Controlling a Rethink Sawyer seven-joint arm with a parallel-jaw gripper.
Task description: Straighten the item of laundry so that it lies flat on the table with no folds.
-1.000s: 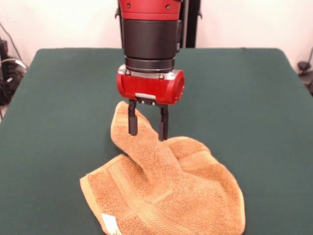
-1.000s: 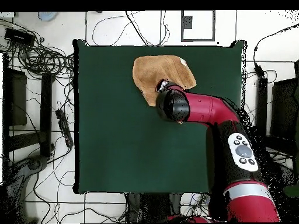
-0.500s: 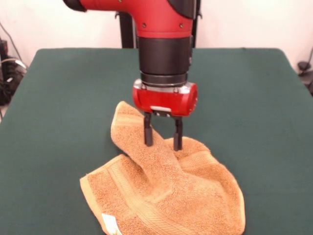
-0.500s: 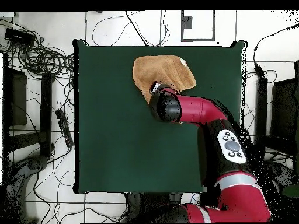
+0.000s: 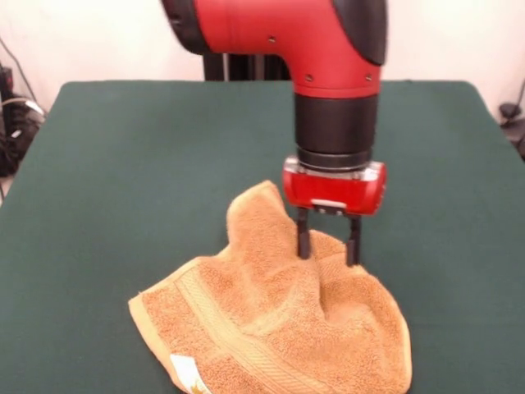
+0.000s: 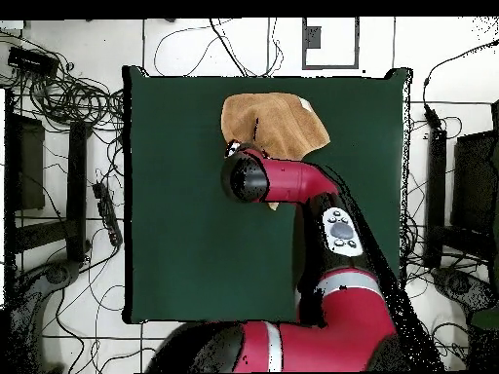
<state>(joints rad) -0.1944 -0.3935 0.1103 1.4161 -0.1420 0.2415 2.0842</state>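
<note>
Green table; towel rumpled, near edge cropped; gripper fingers parted, tips in folds.

Towel near edge cut off; claw hidden overhead.

claw shifted sideways, towel fold dragged along

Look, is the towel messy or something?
Yes. The orange towel is bunched up instead of flat: a tall fold stands up under the gripper, whose fingers are apart and pushed into the cloth. Its near corner, with the white tag, lies flatter on the table.
</note>
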